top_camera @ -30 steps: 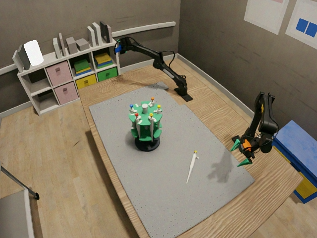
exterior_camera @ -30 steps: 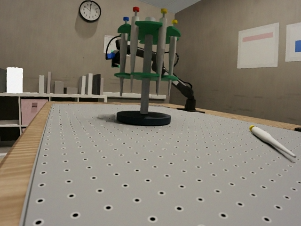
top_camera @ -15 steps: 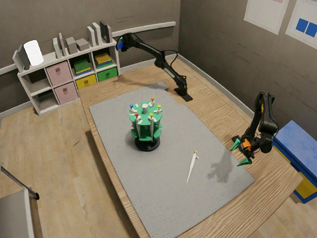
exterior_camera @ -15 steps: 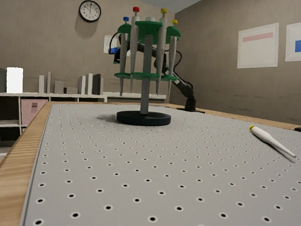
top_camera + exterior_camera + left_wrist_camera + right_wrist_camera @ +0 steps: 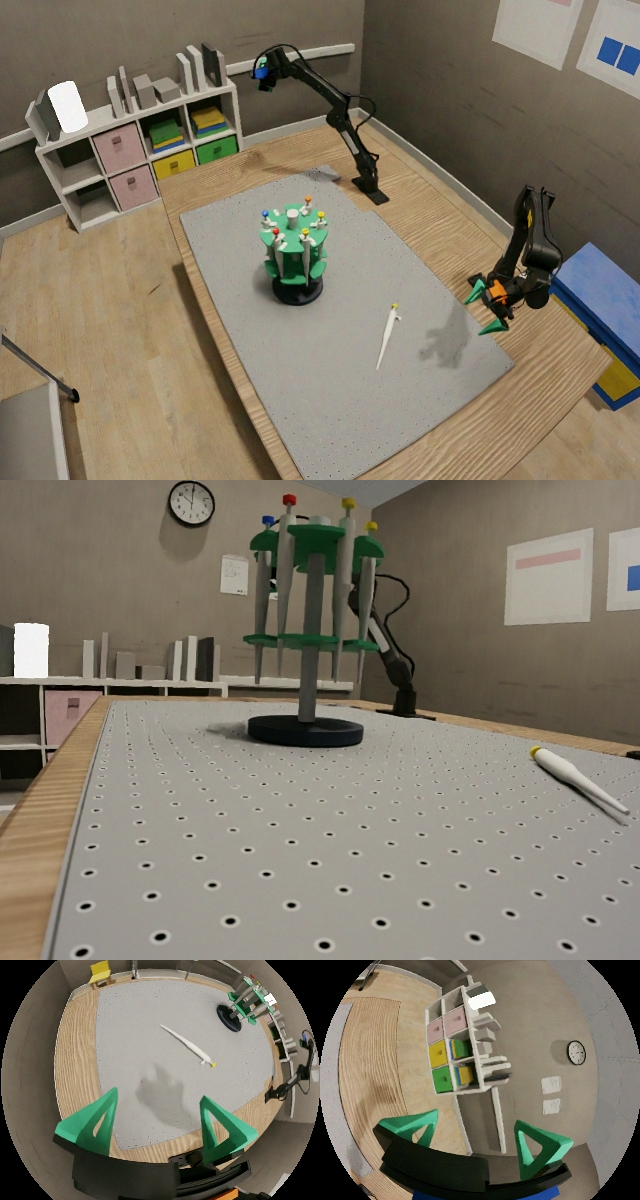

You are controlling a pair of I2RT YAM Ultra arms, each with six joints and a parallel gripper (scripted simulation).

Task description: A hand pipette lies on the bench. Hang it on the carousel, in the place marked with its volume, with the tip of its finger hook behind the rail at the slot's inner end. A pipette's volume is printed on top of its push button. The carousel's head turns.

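Pipette (image 5: 387, 335) (image 5: 574, 778) (image 5: 189, 1045), smooth, white and tapered, on the grey perforated board (image 5: 310, 361) (image 5: 289, 852) (image 5: 135, 1015).

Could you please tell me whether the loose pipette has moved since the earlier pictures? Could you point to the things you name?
No, the pipette (image 5: 387, 335) (image 5: 573, 775) (image 5: 189, 1045) lies unchanged relative to the carousel's black base (image 5: 297, 294) (image 5: 305, 733) (image 5: 227, 1020).
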